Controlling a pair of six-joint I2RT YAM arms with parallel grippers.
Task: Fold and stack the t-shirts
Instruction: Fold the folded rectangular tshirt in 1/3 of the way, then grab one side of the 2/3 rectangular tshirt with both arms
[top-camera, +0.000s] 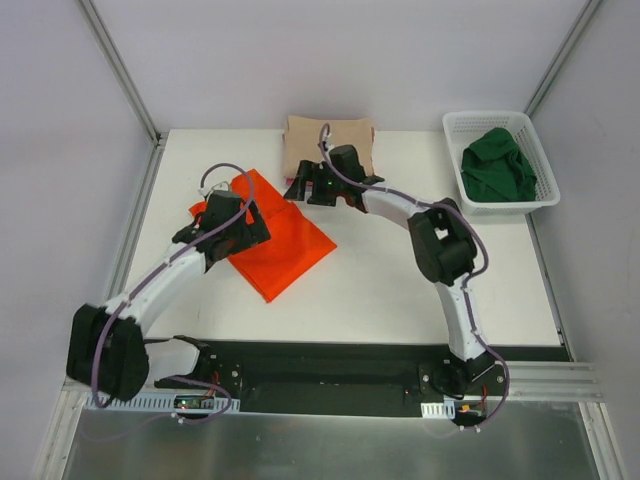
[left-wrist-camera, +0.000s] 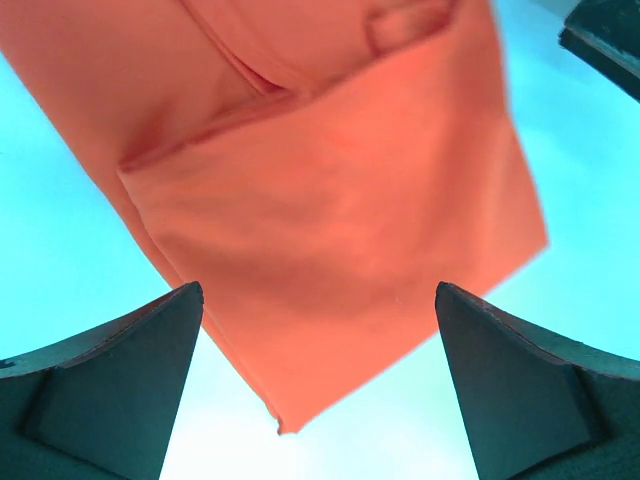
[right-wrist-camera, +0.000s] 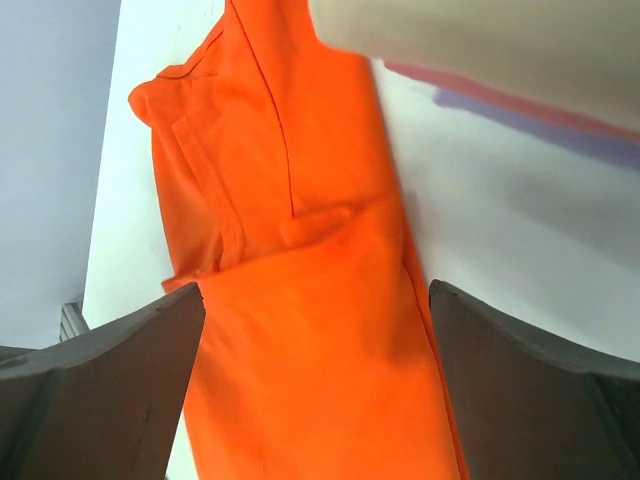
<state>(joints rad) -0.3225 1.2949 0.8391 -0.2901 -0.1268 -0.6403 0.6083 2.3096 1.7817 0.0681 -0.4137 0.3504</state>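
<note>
The bright orange t-shirt (top-camera: 280, 238) lies folded flat on the white table, left of centre. It also shows in the left wrist view (left-wrist-camera: 330, 210) and the right wrist view (right-wrist-camera: 300, 330). My left gripper (top-camera: 232, 232) hovers over its left edge, open and empty (left-wrist-camera: 318, 400). My right gripper (top-camera: 310, 188) hovers at its far right corner, open and empty (right-wrist-camera: 315, 400). A folded stack with the beige t-shirt (top-camera: 328, 145) on top sits at the back; pink and lavender edges (right-wrist-camera: 500, 105) show under it. The dark green t-shirt (top-camera: 498, 165) lies crumpled in the basket.
The white mesh basket (top-camera: 540, 150) stands at the back right corner. Metal frame posts (top-camera: 118, 65) rise at the back corners. A black base strip (top-camera: 330, 365) runs along the near edge.
</note>
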